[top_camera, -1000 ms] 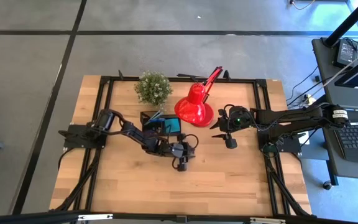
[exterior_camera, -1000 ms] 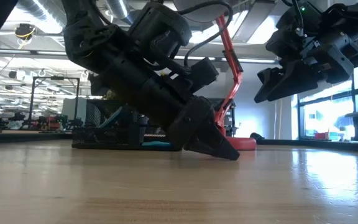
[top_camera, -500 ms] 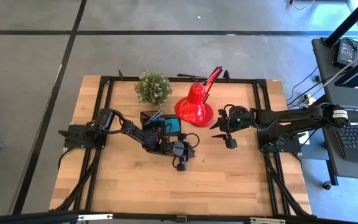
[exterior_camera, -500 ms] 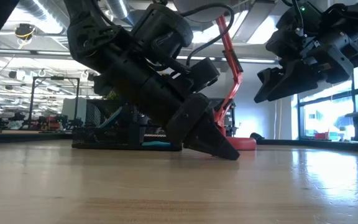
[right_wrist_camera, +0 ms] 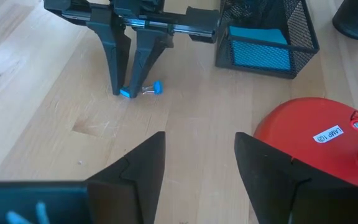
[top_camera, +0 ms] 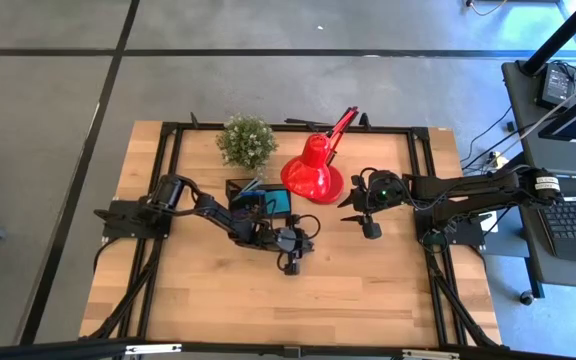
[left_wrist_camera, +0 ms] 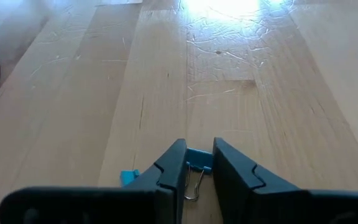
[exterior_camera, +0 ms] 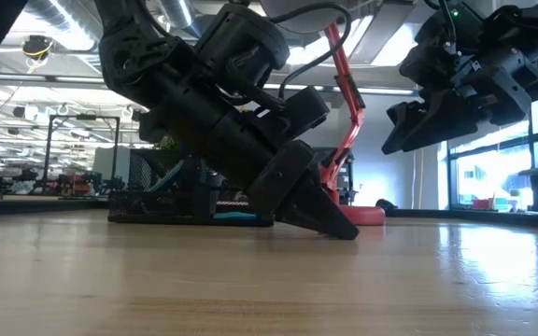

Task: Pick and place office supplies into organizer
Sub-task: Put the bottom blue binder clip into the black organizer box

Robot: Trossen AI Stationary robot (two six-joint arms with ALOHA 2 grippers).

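Note:
A small blue binder clip (left_wrist_camera: 198, 158) lies on the wood table between the fingers of my left gripper (left_wrist_camera: 199, 165), which slants down to the table top near the middle (top_camera: 290, 266). A second blue clip (left_wrist_camera: 128, 177) lies just outside one finger. The organizer (top_camera: 258, 200), a black mesh tray holding a blue sticky-note pad (right_wrist_camera: 257, 53), stands behind the left arm. My right gripper (top_camera: 368, 225) hovers open above the table, right of the red lamp, with nothing between its fingers (right_wrist_camera: 197, 162). My left gripper pinches the clip's blue body (left_wrist_camera: 191, 157) between its two fingertips (left_wrist_camera: 174, 167). The fingers come slanting down from the table's left side. The clip rests on the table, and its wire handle (left_wrist_camera: 194, 185) points back toward the wrist.
The red desk lamp (top_camera: 313, 175) stands right of the organizer, with its shade close under my right gripper's view (right_wrist_camera: 316, 143). A green potted plant (top_camera: 246, 140) stands at the far side. Black frame rails (top_camera: 423, 180) border the table. Bare wood lies toward the near edge (top_camera: 298, 310).

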